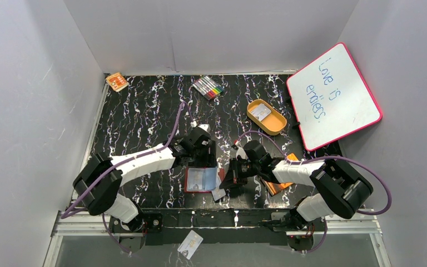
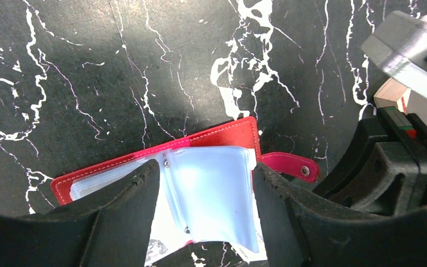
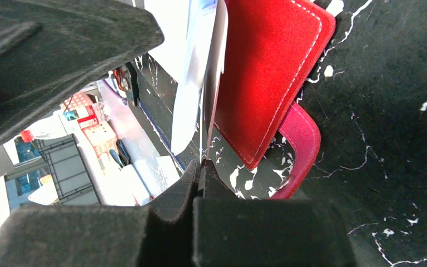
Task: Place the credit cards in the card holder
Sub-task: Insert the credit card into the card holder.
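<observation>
One whitish credit card [image 1: 190, 243] lies off the table on the near ledge. Your right gripper [image 3: 200, 173] is pinched tight on a thin pale-blue card [image 3: 194, 92], held edge-on at the right edge of the open dark-red leather-look card holder [image 1: 202, 179], near-centre on the black marbled table [image 1: 144, 111]. Your left gripper [image 2: 205, 206] is spread wide, fingers [image 2: 125, 214] straddling the clear sleeves [image 2: 211, 189]. Only the top view shows the orange oval tray [image 1: 278, 128], just right of centre. Only the wrist views show the snap tab [image 2: 292, 166].

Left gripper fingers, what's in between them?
The card holder's clear plastic pockets lie between the left gripper's open fingers, shown in the left wrist view.
</observation>
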Available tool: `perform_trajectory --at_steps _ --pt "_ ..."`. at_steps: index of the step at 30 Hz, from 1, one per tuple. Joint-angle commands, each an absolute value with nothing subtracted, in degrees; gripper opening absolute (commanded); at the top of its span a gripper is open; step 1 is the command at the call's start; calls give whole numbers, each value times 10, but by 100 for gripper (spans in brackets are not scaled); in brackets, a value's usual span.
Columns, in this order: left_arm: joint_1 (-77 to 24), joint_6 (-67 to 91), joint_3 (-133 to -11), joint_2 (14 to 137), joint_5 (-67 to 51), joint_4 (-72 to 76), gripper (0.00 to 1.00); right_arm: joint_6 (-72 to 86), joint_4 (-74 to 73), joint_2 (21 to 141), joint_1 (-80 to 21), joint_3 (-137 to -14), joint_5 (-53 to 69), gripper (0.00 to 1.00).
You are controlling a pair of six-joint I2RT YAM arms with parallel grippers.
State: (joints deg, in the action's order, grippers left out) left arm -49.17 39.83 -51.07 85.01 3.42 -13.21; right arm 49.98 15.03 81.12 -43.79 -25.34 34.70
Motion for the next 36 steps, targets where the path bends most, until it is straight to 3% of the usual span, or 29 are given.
perform_trajectory --at_steps 1,11,28,36 --pt "-485 384 -533 872 22 -137 60 493 173 815 -440 -255 360 0" --pt "-486 375 -534 900 -25 -125 56 493 171 811 -440 -258 361 0" --pt "-486 367 -510 901 -27 -125 0 490 158 802 -441 -264 358 0" --pt "-486 363 -503 882 -23 -125 0 479 110 763 -440 -260 325 0"
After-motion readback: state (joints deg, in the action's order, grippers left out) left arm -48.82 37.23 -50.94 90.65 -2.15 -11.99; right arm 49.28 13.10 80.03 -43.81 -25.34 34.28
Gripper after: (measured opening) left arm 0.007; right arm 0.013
